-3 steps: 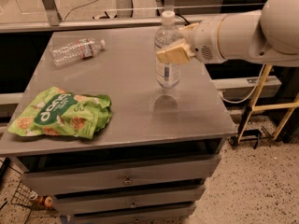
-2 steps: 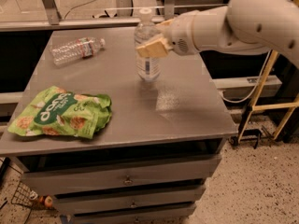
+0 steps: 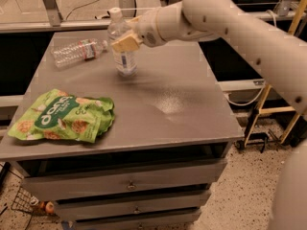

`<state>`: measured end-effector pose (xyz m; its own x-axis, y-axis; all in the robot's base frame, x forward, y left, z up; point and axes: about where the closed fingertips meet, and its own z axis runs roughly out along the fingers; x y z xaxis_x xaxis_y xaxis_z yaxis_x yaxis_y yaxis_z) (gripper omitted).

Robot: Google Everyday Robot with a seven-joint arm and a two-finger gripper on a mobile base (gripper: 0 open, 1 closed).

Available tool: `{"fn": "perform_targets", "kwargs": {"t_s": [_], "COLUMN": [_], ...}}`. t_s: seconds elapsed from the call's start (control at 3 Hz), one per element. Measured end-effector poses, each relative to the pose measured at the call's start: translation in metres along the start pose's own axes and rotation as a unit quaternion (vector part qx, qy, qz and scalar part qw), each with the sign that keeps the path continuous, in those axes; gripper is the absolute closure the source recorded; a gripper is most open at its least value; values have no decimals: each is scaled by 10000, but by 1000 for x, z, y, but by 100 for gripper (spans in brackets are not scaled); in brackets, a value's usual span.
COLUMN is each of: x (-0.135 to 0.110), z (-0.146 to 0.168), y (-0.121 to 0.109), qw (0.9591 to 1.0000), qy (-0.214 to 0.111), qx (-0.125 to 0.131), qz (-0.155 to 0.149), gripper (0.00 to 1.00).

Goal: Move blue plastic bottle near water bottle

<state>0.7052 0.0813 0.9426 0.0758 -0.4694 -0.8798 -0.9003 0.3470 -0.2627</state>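
Note:
The blue plastic bottle (image 3: 124, 54) stands upright, white cap on top, over the back left of the grey table (image 3: 172, 104). My gripper (image 3: 123, 40) is shut on its upper body, with the arm reaching in from the right. The water bottle (image 3: 78, 51), small, crinkled and red-labelled, lies on its side near the table's back left corner, a short way left of the held bottle.
A green snack bag (image 3: 62, 116) lies at the front left of the table. Drawers (image 3: 129, 183) sit under the tabletop. A metal frame and rail (image 3: 53, 8) run behind the table. A wooden stand (image 3: 273, 104) is on the floor at the right.
My gripper has carried the blue plastic bottle leftward and toward the back of the table, closer to the water bottle. The snack bag and water bottle have not moved.

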Motion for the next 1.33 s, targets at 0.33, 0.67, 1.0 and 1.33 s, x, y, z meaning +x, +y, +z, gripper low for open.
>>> {"fn": "perform_targets", "kwargs": {"t_s": [0.33, 0.67, 1.0, 1.33], "x": [-9, -15, -13, -7], "z": [37, 62, 82, 87], "y": [-19, -36, -50, -55], "qw": [10000, 10000, 9997, 9995], "qy": [-23, -73, -89, -67], "qx": [-55, -61, -30, -9], "qz": [-51, 19, 208, 297], "gripper": [100, 100, 100, 100]}}
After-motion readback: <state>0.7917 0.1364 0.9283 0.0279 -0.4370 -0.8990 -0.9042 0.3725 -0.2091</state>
